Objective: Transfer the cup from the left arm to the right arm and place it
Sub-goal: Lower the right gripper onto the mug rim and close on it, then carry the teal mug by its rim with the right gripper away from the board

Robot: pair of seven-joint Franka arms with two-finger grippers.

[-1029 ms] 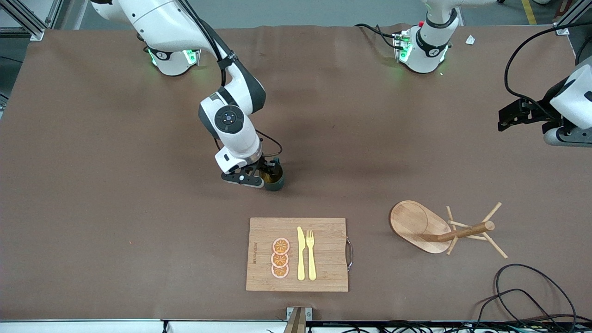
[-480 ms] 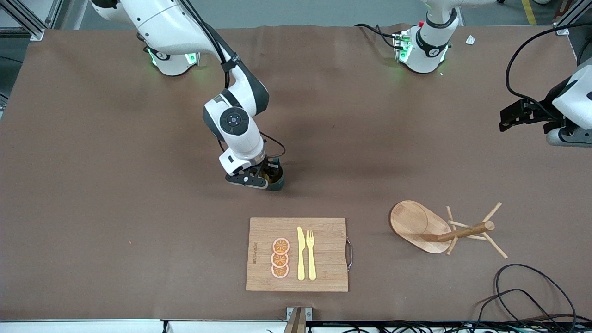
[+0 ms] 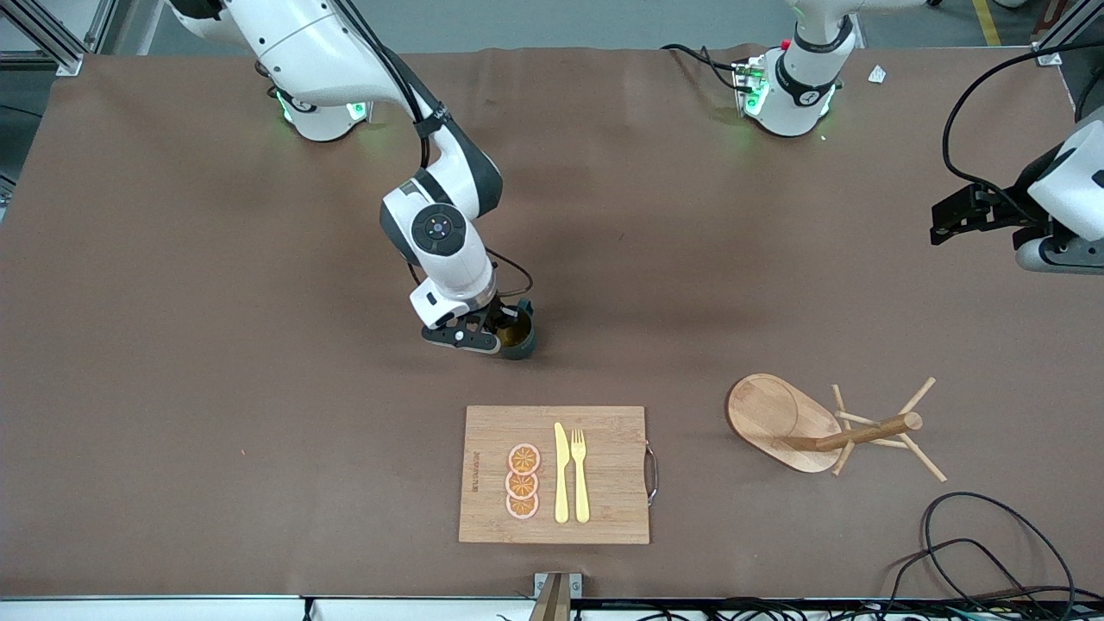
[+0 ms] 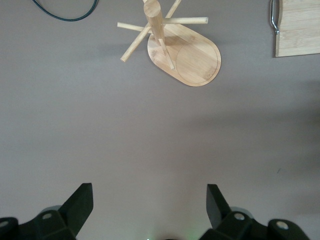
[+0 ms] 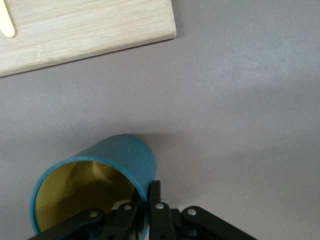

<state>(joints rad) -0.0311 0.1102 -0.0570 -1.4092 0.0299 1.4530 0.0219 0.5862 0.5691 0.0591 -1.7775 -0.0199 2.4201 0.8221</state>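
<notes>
My right gripper (image 3: 498,332) pinches the cup (image 3: 517,335) rim tight. My left gripper (image 4: 150,210) waits, fingers wide apart. Next I should lift slowly.

One cup (image 3: 518,335), teal outside and yellowish inside; one wooden cutting board (image 3: 604,483) carrying three orange slices (image 3: 523,481), one yellow knife (image 3: 561,473) and one yellow fork (image 3: 580,474). One wooden mug rack (image 3: 824,426) with an oval base; one loop of black cable (image 3: 992,543) on the table near the corner. Two robot arms, each with one gripper: right gripper (image 3: 483,332), left gripper (image 3: 953,216).
</notes>
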